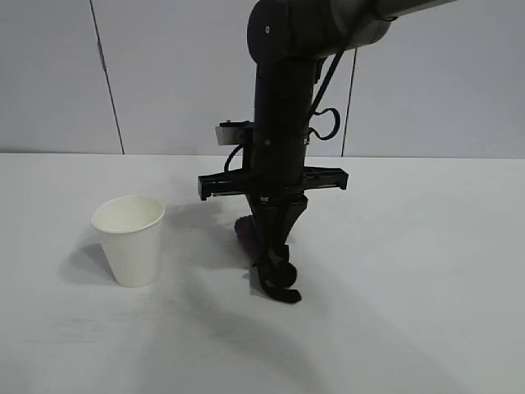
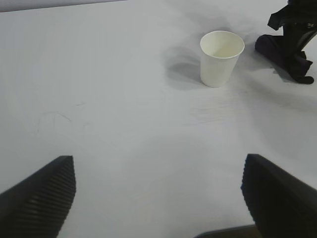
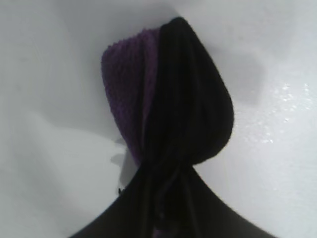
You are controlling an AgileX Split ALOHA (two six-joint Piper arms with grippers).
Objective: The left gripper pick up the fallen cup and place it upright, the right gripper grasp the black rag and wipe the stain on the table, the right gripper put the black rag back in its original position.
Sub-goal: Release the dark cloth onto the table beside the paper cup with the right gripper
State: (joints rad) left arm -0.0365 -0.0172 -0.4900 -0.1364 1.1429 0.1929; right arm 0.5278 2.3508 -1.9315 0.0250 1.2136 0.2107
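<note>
The white cup (image 1: 129, 240) stands upright on the table (image 1: 410, 271), left of centre; it also shows in the left wrist view (image 2: 221, 57). My right gripper (image 1: 277, 275) points down just right of the cup, shut on the black rag (image 3: 190, 109), whose purple end (image 3: 130, 94) sticks out (image 1: 244, 229). The rag rests low on the table. My left gripper (image 2: 157, 159) is open and empty, well back from the cup, and is out of the exterior view. No amber stain shows; it may be under the rag.
A faint wet sheen (image 3: 282, 106) lies on the table beside the rag. A grey panelled wall (image 1: 164, 74) runs behind the table. The right arm and rag also show in the left wrist view (image 2: 292, 49).
</note>
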